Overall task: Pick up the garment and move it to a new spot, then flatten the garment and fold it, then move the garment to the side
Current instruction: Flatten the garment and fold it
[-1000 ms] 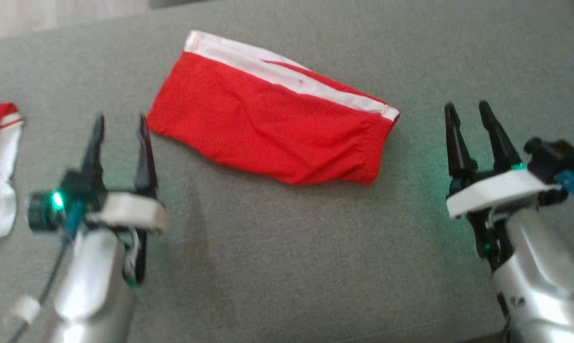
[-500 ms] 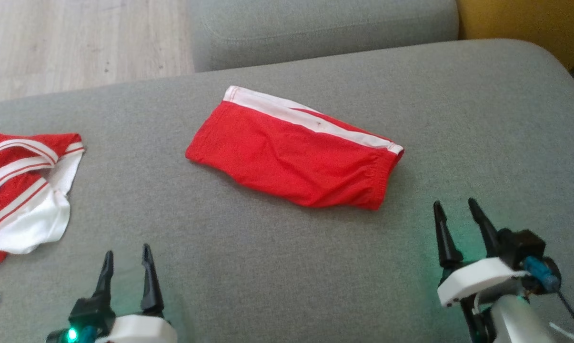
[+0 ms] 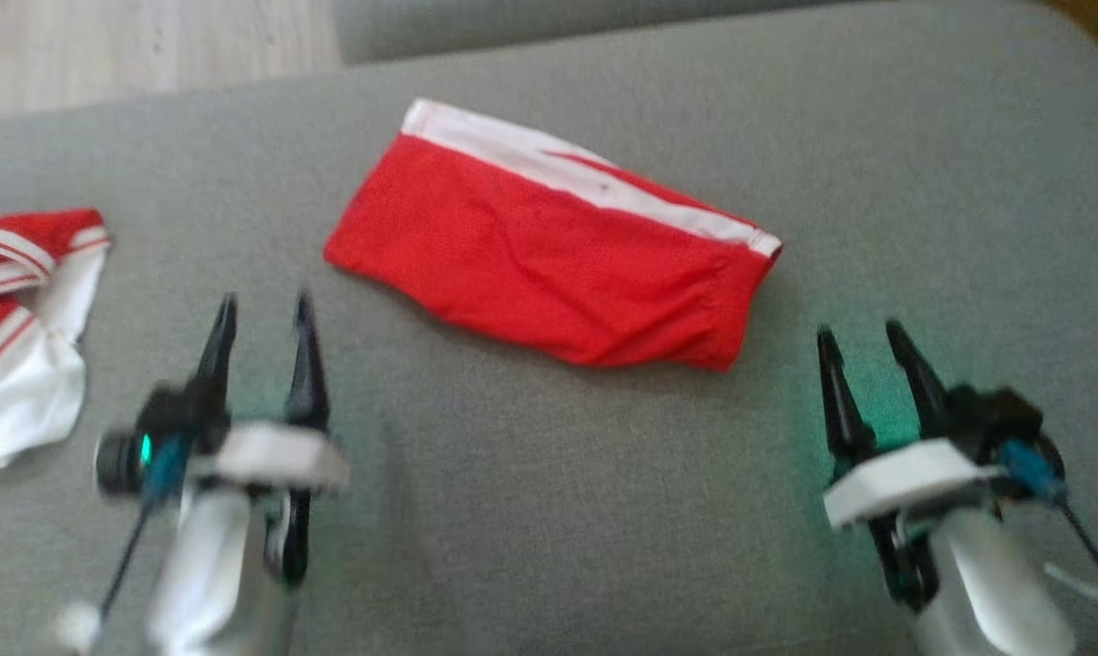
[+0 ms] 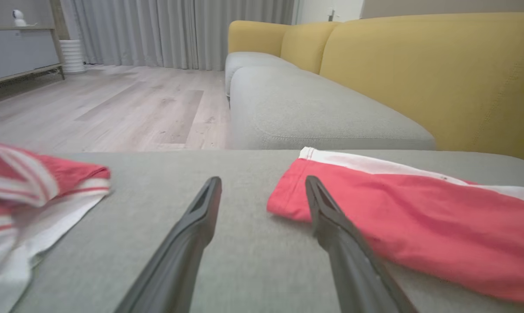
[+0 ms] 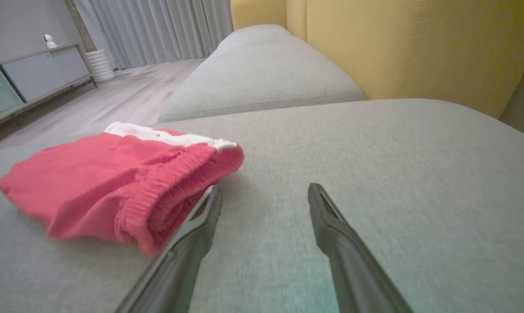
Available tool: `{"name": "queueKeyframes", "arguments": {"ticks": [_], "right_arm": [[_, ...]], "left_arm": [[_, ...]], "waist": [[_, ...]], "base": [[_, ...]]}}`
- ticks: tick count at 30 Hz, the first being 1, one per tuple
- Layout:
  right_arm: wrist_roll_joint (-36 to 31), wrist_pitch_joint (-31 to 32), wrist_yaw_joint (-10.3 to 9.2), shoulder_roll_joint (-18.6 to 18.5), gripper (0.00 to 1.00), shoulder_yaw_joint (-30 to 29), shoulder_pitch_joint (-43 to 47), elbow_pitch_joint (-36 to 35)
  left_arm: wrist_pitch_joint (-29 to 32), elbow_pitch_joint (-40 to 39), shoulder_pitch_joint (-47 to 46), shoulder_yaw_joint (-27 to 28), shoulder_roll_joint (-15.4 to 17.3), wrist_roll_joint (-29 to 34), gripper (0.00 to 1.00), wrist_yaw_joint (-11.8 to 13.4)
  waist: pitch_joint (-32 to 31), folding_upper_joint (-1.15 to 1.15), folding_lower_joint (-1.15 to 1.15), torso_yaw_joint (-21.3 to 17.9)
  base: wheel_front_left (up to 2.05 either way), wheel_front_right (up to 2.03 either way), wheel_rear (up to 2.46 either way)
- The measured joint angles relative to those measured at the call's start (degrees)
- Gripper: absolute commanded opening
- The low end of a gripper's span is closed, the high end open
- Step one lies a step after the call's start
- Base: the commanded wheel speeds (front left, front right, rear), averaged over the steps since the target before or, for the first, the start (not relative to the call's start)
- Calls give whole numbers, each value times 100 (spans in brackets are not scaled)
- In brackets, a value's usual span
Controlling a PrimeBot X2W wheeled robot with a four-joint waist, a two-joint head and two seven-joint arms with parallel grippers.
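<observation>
The red garment (image 3: 549, 246) lay slantwise between the left hand (image 3: 266, 299) and right hand (image 3: 858, 330), both wide, empty, each near one end.

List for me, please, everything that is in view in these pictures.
red garment: one, red with a white band, middle of the near cushion
striped garment: one, red and white, crumpled at the cushion's left edge
seat cushions: two, grey, one under the garments, one beyond it
back cushions: several, yellow, behind the seats
floor: one, pale wood, beyond the cushions
curtains: grey, far wall
left gripper: one, dark fingers, open, near the red garment's left end
right gripper: one, dark fingers, open, near its right end
</observation>
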Motion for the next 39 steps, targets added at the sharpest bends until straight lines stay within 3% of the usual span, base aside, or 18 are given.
{"name": "queueKeyframes", "arguments": {"ticks": [9,18,20,25,32,36,39], "right_arm": [[280,0,0,-21,100,261,-701,-293],[560,0,1,-21,100,430,-715,-299],[561,0,0,-21,100,422,-714,-298],[554,0,0,-20,100,391,-691,-249],[472,0,1,-15,100,188,-307,10],[442,0,0,1,100,68,156,181],[442,0,0,9,100,34,289,246]], "left_arm": [[225,1991,-2327,-155,97,21,100,-201],[541,3241,-3053,-342,323,196,100,-96],[641,3419,-3133,-432,310,197,0,-152],[604,3771,-3096,-544,75,109,0,-253],[91,3865,-2180,-458,-44,-245,0,-219],[44,3666,-1552,-437,-74,-358,0,-156],[43,3045,-990,-305,-92,-457,0,30]], "waist": [[914,0,1,-303],[1279,0,-1,-713],[1220,0,-1,-705],[932,0,-1,-590],[269,0,-1,-326],[-137,0,-2,-110],[-376,0,-2,62]], "base": [[0,0,0],[0,0,0],[0,0,0],[0,0,0],[0,0,0],[0,0,0],[0,0,0]]}}
